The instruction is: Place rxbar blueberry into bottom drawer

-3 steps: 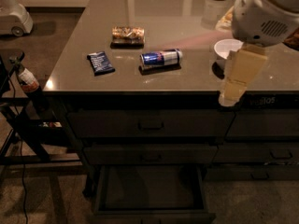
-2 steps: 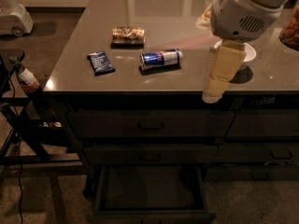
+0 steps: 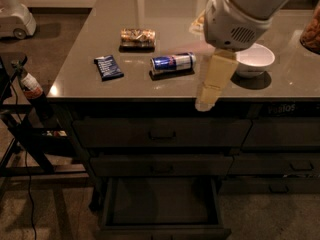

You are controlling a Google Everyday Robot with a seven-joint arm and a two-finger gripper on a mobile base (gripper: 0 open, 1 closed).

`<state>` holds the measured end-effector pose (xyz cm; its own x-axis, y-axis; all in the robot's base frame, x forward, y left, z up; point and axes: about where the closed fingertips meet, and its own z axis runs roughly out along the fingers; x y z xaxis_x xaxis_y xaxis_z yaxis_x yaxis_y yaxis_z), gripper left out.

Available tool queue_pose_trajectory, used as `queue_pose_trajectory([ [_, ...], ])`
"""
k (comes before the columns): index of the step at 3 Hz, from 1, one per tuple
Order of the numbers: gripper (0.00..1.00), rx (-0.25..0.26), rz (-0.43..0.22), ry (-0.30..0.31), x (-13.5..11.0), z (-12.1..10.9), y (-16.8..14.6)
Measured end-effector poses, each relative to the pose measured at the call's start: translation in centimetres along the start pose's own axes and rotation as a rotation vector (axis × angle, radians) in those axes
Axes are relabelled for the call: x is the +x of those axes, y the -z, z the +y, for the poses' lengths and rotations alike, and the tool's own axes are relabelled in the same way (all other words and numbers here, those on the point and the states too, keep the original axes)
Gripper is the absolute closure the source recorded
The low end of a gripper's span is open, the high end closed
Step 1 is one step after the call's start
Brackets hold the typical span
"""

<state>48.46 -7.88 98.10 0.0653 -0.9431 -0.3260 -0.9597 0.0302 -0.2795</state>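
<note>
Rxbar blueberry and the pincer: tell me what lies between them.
In the camera view, the drink can lies on its side on the countertop between the rxbar blueberry and the pincer, which hangs at its front edge.

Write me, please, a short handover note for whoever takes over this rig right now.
Gripper: above the countertop's front edge, right of the drink can, well away from the bar.
rxbar blueberry: flat on the countertop, left of the can, untouched.
Bottom drawer: pulled open, nothing visible inside.
Done: drawer is open.
Left: reach left to the bar, grasp it, lower it into the drawer and release.
</note>
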Motion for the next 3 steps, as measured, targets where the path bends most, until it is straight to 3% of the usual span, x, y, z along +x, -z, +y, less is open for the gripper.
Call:
queue_pose_trajectory([
  [2,0.0,-0.044,-0.111,0.13,-6.1,-2.5,-4.2],
  [3,0.0,-0.045,-0.111,0.131,-6.1,-2.5,-4.3],
])
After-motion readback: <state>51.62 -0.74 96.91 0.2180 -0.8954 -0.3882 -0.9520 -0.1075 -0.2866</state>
